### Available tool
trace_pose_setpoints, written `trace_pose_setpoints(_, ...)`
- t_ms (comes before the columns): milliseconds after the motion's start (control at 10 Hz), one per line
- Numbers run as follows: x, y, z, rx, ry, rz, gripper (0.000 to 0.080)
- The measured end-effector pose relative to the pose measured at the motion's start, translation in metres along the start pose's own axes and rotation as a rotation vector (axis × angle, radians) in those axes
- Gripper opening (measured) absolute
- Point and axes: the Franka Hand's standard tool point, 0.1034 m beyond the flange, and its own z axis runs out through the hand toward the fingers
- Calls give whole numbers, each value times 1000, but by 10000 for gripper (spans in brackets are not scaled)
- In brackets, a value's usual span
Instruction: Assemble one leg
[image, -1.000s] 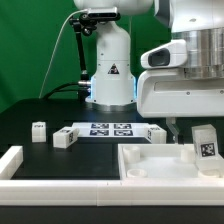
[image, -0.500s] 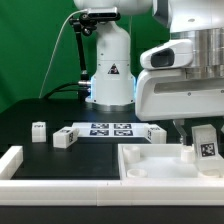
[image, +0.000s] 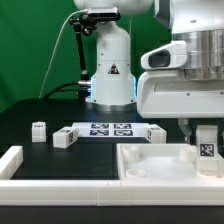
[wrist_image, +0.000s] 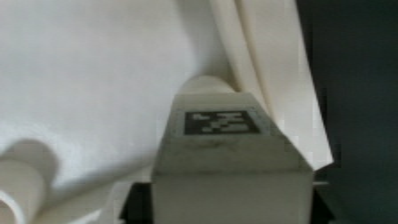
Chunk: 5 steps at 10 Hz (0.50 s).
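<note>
My gripper is shut on the leg, a small white post with a black-and-white tag, at the exterior view's right. The leg hangs upright at the right end of the large white tray-like part, close to its rim; whether it touches is unclear. In the wrist view the leg fills the middle, with the dark fingers of my gripper against both its sides. Two more legs stand on the black table at the left.
The marker board lies behind the tray, in front of the robot base. Long white rails run along the front and the left front corner. A small white stub rises inside the tray beside the held leg.
My gripper has closed on the leg. The leg has tipped from leaning to upright.
</note>
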Motion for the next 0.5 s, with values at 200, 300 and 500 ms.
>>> trace_pose_setpoints(200, 1, 2, 0, 1, 2, 225, 289)
trace_pose_setpoints(300, 2, 3, 1, 3, 6, 304, 290)
trace_pose_setpoints(500, 2, 5, 1, -2, 6, 577, 290)
